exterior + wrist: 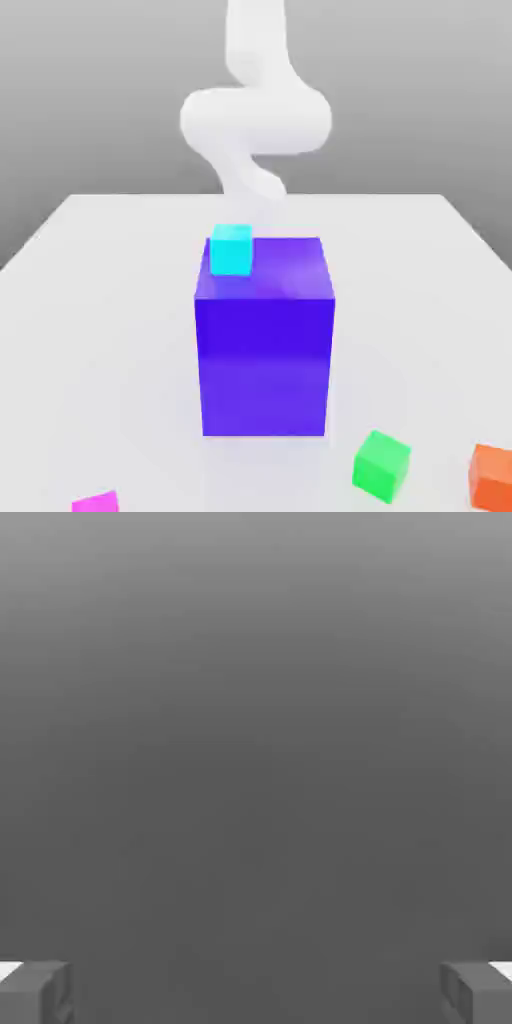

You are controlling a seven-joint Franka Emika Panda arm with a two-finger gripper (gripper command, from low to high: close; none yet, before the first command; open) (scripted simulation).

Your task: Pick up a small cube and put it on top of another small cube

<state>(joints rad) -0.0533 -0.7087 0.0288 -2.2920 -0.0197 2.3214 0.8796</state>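
The end effector point(256, 994) is wide open and empty. The cyan cube point(231, 250) rests atop the large blue block point(265, 365), at its exterior view's left.

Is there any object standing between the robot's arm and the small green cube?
Yes, the large blue block seems to stand in the way: the arm is behind it, the green cube in front, towards the exterior view's right.
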